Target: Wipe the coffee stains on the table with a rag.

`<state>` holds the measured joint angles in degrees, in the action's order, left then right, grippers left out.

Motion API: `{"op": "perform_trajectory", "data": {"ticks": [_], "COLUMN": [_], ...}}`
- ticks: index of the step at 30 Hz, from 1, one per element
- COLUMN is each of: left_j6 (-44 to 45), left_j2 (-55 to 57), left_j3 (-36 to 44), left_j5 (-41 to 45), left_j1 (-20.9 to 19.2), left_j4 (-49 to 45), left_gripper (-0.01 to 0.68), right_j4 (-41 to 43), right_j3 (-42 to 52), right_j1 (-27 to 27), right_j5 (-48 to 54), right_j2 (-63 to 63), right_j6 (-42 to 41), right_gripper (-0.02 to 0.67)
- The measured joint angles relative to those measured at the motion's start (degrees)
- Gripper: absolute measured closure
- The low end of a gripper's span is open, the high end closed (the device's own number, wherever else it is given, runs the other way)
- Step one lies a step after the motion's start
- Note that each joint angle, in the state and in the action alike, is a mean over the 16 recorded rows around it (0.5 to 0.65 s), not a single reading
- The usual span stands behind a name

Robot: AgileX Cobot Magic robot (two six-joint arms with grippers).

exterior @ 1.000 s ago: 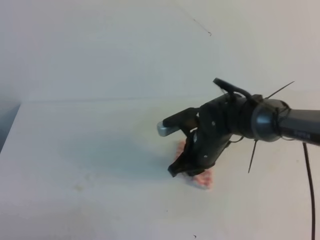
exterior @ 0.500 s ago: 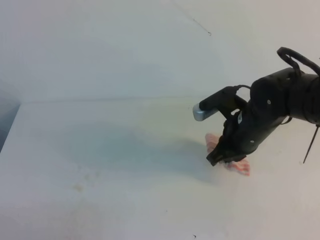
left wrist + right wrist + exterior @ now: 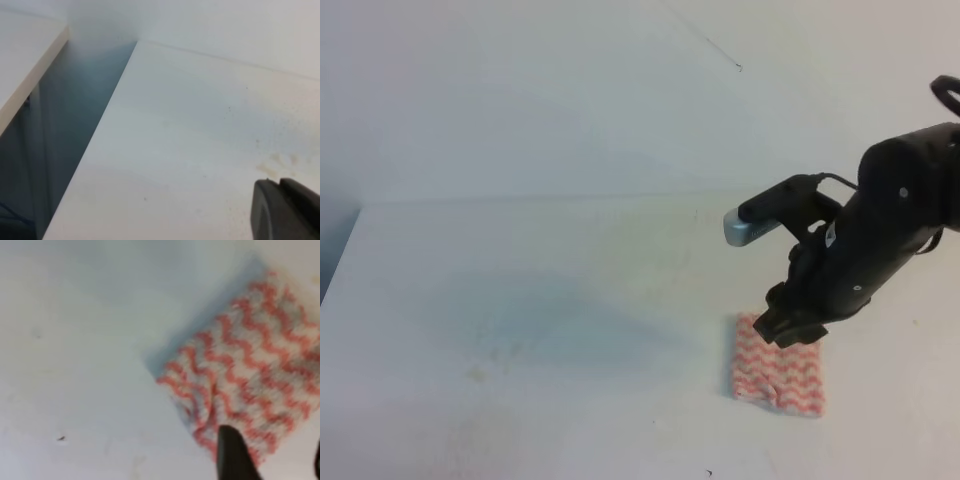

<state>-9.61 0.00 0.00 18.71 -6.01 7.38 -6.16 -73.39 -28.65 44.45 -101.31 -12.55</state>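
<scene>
Since a second ago the rag (image 3: pixel 778 365) has gone from a bunched lump under the arm near mid-counter to lying spread flat further right, and the right gripper (image 3: pixel 790 328) has risen off it. It sits just above the cloth's far edge; the right wrist view shows one dark fingertip (image 3: pixel 234 452) over the rag's near hem and a sliver of another at the frame edge, so the jaws look parted with nothing in them.

No glossy orange-brown coffee stain shows anywhere on the white counter (image 3: pixel 520 300). Only faint yellowish smudges remain toward the left, so the wiping looks mostly done, unless the blob lies under the cloth.

To finish well, I'd let go cleanly and lift straight up so the fingers don't snag the soft weave and drag it.

Off to the left, the left gripper (image 3: pixel 286 209) shows only as a dark tip low in its own camera; I cannot tell how its jaws stand.

No brand, label or writing is readable.
</scene>
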Motion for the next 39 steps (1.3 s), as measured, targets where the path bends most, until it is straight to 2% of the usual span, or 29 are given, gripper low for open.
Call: {"op": "perform_trajectory", "data": {"ticks": [3, 9, 12, 21, 39], "left_j6": [0.0, 0.0, 0.0, 0.0, 0.0], "left_j2": [0.0, 0.0, 0.0, 0.0, 0.0], "left_j3": [0.0, 0.0, 0.0, 0.0, 0.0], "left_j5": [0.0, 0.0, 0.0, 0.0, 0.0], "left_j1": [0.0, 0.0, 0.1, 0.2, 0.2], "left_j4": [0.0, 0.0, 0.0, 0.0, 0.0], "left_gripper": [0.673, 0.673, 0.673, 0.674, 0.674], "right_j4": [-3.6, -11.3, -14.4, -17.9, -18.1], "right_j3": [0.1, 0.2, 0.2, 0.2, 2.3], "right_j1": [0.0, 0.0, 0.0, 0.0, 1.7], "right_j5": [1.0, 1.5, 1.2, 0.3, 0.5], "right_j2": [3.7, 13.9, 19.6, 31.6, 35.4], "right_j6": [-1.8, -5.7, -7.2, -8.9, -8.9], "right_gripper": [0.441, 0.589, 0.632, 0.651, 0.651]}}
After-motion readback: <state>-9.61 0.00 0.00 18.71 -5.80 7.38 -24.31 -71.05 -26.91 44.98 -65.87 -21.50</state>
